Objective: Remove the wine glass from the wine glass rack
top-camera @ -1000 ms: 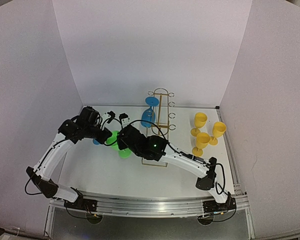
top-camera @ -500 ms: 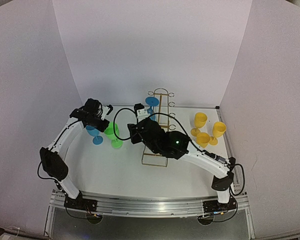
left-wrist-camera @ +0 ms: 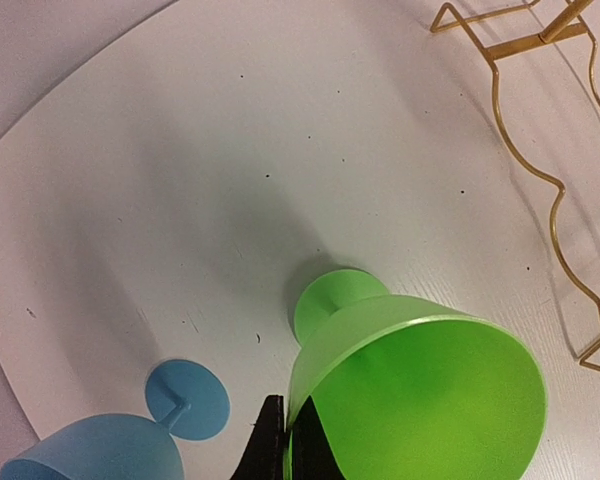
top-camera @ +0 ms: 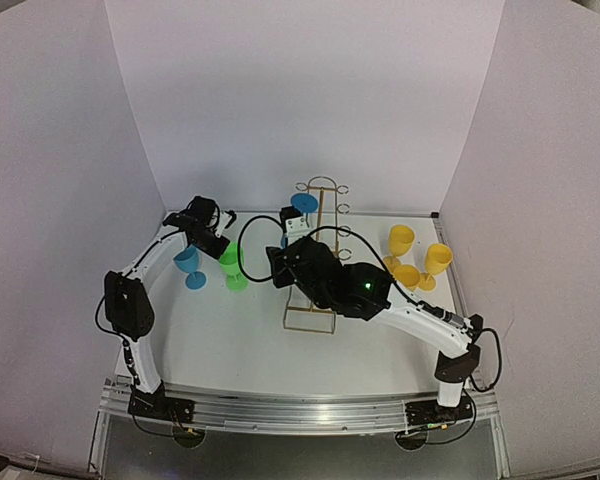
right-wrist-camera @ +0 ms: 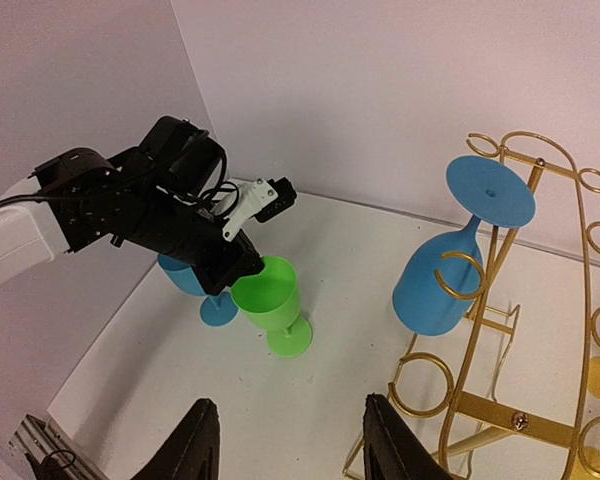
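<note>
The gold wire wine glass rack (top-camera: 324,252) stands mid-table; it also shows in the right wrist view (right-wrist-camera: 500,300) and the left wrist view (left-wrist-camera: 540,180). A blue wine glass (right-wrist-camera: 438,288) hangs upside down on its left side, foot (top-camera: 303,202) up. My left gripper (top-camera: 218,243) is shut on the rim of a green wine glass (left-wrist-camera: 420,390), whose foot (right-wrist-camera: 288,338) is on the table left of the rack. My right gripper (right-wrist-camera: 292,450) is open and empty, in the air between the green glass and the rack.
A second blue glass (top-camera: 188,265) stands upright just left of the green one, close to my left gripper. Three yellow glasses (top-camera: 408,262) stand at the right rear. White walls close in the back and both sides.
My left arm has stretched out and carried the green glass back, from tilted to upright beside the blue glass. My right arm has swung back toward the rack.
</note>
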Robot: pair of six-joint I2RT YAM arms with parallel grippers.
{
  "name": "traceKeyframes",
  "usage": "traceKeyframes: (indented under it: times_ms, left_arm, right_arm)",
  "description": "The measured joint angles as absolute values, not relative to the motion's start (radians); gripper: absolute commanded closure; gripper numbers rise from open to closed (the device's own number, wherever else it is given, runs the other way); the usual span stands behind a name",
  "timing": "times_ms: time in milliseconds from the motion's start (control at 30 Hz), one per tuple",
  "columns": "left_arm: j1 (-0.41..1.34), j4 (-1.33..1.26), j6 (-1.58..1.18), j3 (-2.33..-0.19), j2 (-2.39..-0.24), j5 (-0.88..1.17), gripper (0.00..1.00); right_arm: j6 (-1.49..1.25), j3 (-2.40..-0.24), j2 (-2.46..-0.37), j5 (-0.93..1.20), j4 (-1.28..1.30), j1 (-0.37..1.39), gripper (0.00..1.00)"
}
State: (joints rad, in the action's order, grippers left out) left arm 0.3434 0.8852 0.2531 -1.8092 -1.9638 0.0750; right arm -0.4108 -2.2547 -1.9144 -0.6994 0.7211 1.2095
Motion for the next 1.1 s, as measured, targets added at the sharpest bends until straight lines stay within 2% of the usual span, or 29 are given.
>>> traceKeyframes:
  times_ms: [133,200,300,433,500,733,967,1100]
  left_arm:
    - [0.329,0.889,0.247,-1.809,-1.977,0.075,1.00]
    - [0.322,0.883,0.246,-1.803,-1.978,0.076,0.97]
    - [0.315,0.870,0.244,-1.794,-1.978,0.076,0.84]
    - [0.314,0.865,0.251,-1.787,-1.978,0.082,0.59]
    - [0.314,0.865,0.258,-1.785,-1.978,0.085,0.50]
    - [0.313,0.886,0.262,-1.801,-1.978,0.103,0.43]
    - [0.313,0.875,0.252,-1.839,-1.944,0.108,0.36]
    - [0.313,0.838,0.216,-1.843,-1.876,0.139,0.35]
  right_arm:
    - [-0.407,-2.255,-1.914,-0.702,0.719,1.209,0.54]
    - [-0.404,-2.255,-1.914,-0.702,0.720,1.209,0.53]
    - [-0.399,-2.255,-1.914,-0.702,0.720,1.209,0.52]
    - [-0.393,-2.255,-1.914,-0.704,0.719,1.209,0.50]
    - [-0.391,-2.255,-1.914,-0.705,0.720,1.209,0.49]
    - [-0.379,-2.256,-1.914,-0.703,0.720,1.197,0.47]
    - [-0.410,-2.256,-1.914,-0.630,0.722,1.047,0.59]
    - [-0.428,-2.262,-1.915,-0.593,0.727,0.941,0.60]
